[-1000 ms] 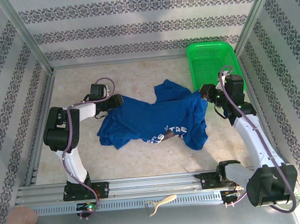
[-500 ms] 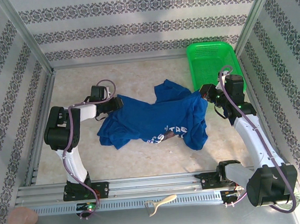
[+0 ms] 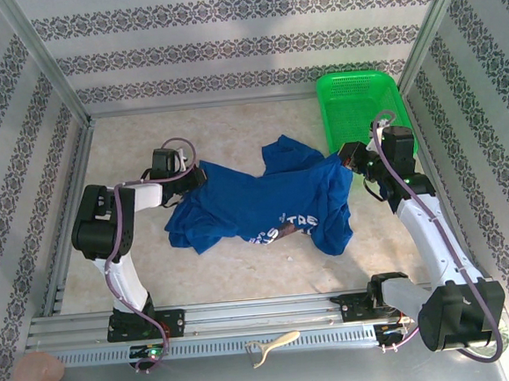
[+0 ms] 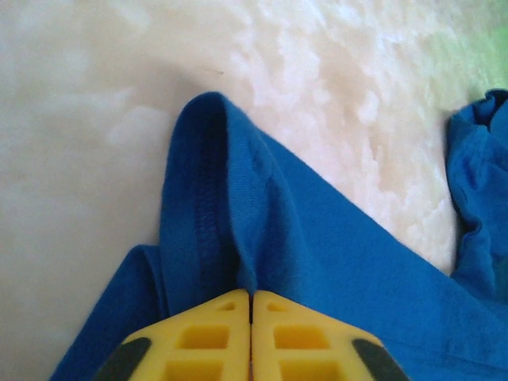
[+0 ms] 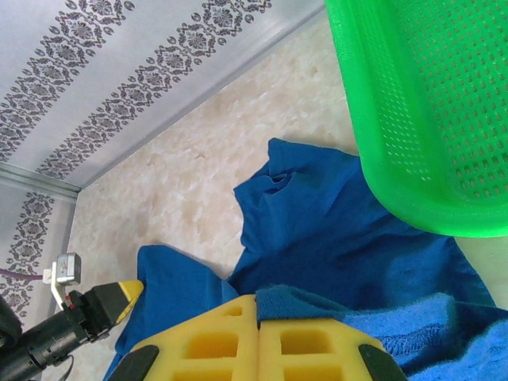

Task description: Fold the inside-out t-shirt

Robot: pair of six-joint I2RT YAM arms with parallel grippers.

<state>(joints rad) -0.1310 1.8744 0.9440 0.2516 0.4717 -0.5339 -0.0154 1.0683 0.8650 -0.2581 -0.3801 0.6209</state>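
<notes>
Since the earlier frame the left end effector (image 3: 198, 174) has edged in onto the left rim of the t-shirt (image 3: 264, 203) and gone from spread to pressed together. The left wrist view shows its yellow fingers (image 4: 214, 333) pinching a raised fold of hemmed blue cloth. The right end effector (image 3: 344, 157) has not shifted; it is pressed together on the shirt's far right corner, just beside the green basket (image 3: 362, 102).

The shirt lies crumpled across the middle of the bench (image 3: 232, 130), stretched between the two grips.

The left pinch sits close to the cloth's edge, so a firm pull could probably slip it free. It may also have caught two layers, which would keep the shirt from spreading flat. On the right, lifted cloth could drag against the basket's rim.

White lettering (image 3: 297, 223) shows near the shirt's near edge. It seems to read "TAE", with a red mark beside it, and the rest is lost in the folds.
</notes>
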